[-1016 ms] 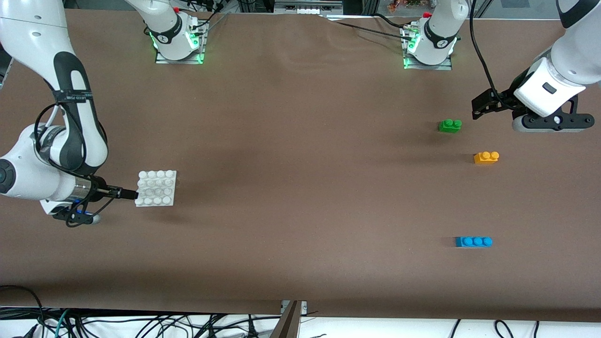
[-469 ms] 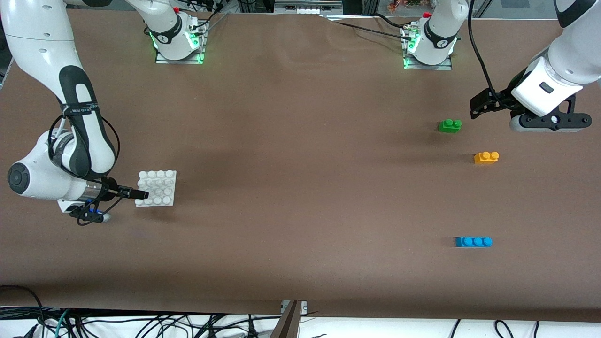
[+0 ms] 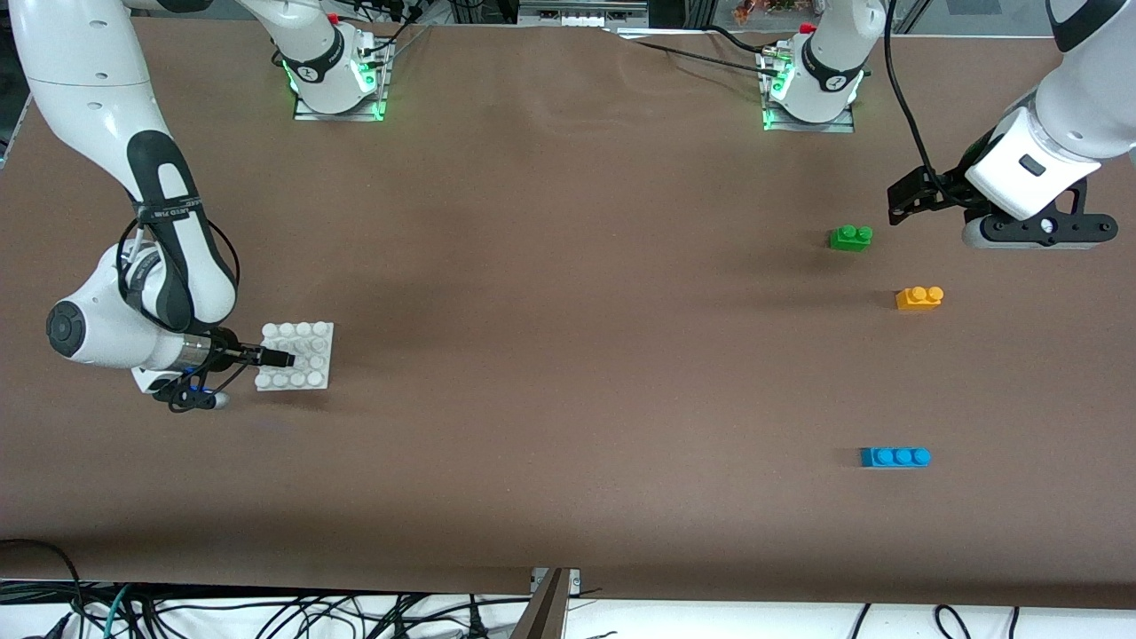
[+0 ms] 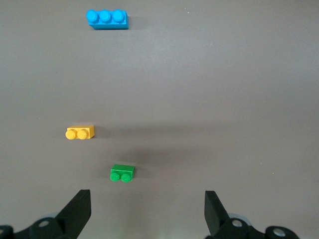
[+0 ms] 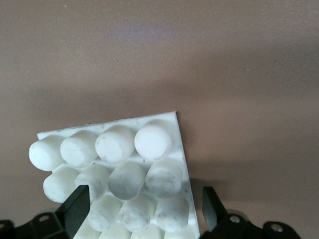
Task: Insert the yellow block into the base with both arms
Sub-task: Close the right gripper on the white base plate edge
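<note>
**Both grippers open, nothing held – base and block at opposite ends**

Going across the front view from the right arm's end: the right gripper [image 3: 282,358] is low over the base [image 3: 306,342], coming in from the edge toward the right arm's end of the tabletop [image 3: 568,355]. Right wrist view shows its fingers [image 5: 75,209] spread wide w/ the studded plate [image 5: 124,174] between them, one finger each side of the near corner; released, not clamped. Base lies flat, studs up. Can't tell if a finger touches it.

Mid tabletop bare brown cloth.

Toward the left arm's end: green brick [image 3: 850,237], then the yellow block [image 3: 919,297] a bit nearer the front cam, then the blue brick [image 3: 895,456] nearest the cam and well apart from both. Left gripper [image 3: 1034,232] hangs in the air over the tabletop beside the green brick, further toward the left arm's end. Its fingers [image 4: 77,211] are apart, released, empty.

Key relation: in the left wrist view the yellow block [image 4: 79,133] sits ahead of the fingers and off-centre, past the green brick [image 4: 122,173], which is closer to the gap. Block's long axis runs along the tabletop's length, end to end, studs up. Left arm is plainly the nearer one. I'd judge it must go past the green brick and line its fingers across the block's short sides before dropping; risk = clipping the green one.
</note>
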`<action>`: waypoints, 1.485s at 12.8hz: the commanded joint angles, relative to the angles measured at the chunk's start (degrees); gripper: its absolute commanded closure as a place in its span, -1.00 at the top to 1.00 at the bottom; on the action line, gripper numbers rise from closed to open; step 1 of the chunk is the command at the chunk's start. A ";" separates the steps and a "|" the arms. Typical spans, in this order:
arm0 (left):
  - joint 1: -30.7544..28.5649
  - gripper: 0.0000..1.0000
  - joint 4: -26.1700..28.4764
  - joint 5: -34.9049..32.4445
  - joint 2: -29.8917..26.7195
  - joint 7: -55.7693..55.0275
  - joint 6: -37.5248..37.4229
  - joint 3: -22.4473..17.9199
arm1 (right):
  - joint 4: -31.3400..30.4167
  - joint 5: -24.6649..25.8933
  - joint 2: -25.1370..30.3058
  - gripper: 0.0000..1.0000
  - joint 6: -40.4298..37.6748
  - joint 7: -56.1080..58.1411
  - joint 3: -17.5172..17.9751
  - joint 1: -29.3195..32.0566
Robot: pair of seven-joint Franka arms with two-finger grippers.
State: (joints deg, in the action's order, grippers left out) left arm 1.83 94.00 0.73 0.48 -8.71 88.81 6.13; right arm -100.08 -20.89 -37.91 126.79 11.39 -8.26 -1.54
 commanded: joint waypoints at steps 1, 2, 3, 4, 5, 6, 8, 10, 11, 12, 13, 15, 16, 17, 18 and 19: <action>0.28 1.00 -1.10 -1.43 -0.13 -0.61 -0.92 1.34 | -1.35 -1.34 1.00 1.00 0.30 3.80 0.26 0.58; 0.28 1.00 -1.10 -1.43 -0.13 -0.61 -0.92 1.34 | -1.35 -1.34 0.99 1.00 0.30 4.42 0.26 0.93; 0.28 1.00 -1.10 -1.34 -0.13 -0.69 -0.92 1.34 | -1.35 -1.34 0.99 1.00 0.30 4.86 0.26 1.10; 0.28 1.00 -1.10 -1.34 -0.22 -0.78 -0.92 1.52 | -1.44 -1.34 0.99 1.00 0.22 5.65 0.26 1.37; 0.28 1.00 -1.10 -1.34 -0.22 -0.78 -1.18 1.60 | -1.35 -1.34 0.99 1.00 -0.57 5.83 0.26 1.63; 0.28 1.00 -1.19 -1.34 -0.31 -0.78 -1.35 1.61 | -1.35 -1.34 0.99 1.00 -0.66 5.92 0.26 1.63; 0.28 1.00 -1.10 -1.34 -0.22 -0.61 -1.53 1.26 | -1.44 -1.43 0.91 1.00 -0.75 5.83 0.35 1.63; 0.11 1.00 -1.10 -1.34 -0.22 -0.69 -2.40 1.17 | -1.44 -1.43 0.91 1.00 -1.45 6.27 0.35 1.63; 0.11 1.00 -1.10 -1.34 -0.13 -0.61 -2.32 1.17 | -1.44 -1.43 0.91 0.99 -1.72 7.14 0.35 1.63; 0.11 1.00 -1.10 -1.34 -0.13 -0.61 -2.24 1.17 | -1.44 -1.43 0.91 0.99 -1.72 7.24 0.35 1.63; 0.11 1.00 -1.10 -1.34 -0.22 -0.69 -2.23 1.17 | -1.44 -1.52 0.91 0.96 -1.72 7.32 0.35 1.63; 0.11 1.00 -1.10 -1.34 -0.22 -0.69 -2.32 1.25 | -1.44 -1.52 0.91 0.80 -1.72 7.33 0.35 1.63; 0.11 1.00 -1.10 -1.34 -0.22 -0.69 -2.32 1.25 | -1.44 -1.52 0.91 0.66 -1.81 7.33 0.43 1.46; 0.11 1.00 -1.10 -1.34 -0.22 -0.69 -2.50 1.25 | -1.44 -1.52 0.91 0.55 -1.98 7.33 0.43 1.46; 0.11 1.00 -1.10 -1.34 -0.31 -0.78 -2.50 1.34 | -1.35 -1.52 0.91 0.49 -2.16 7.24 0.52 1.37; 0.11 1.00 -1.10 -1.34 -0.22 -0.69 -2.50 1.25 | -1.44 -1.52 0.91 0.43 -2.24 7.32 0.52 1.37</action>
State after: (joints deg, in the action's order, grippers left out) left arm 1.84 93.83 0.73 0.43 -8.74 87.50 7.23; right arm -100.49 -21.24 -37.91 125.01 17.14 -8.13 -0.50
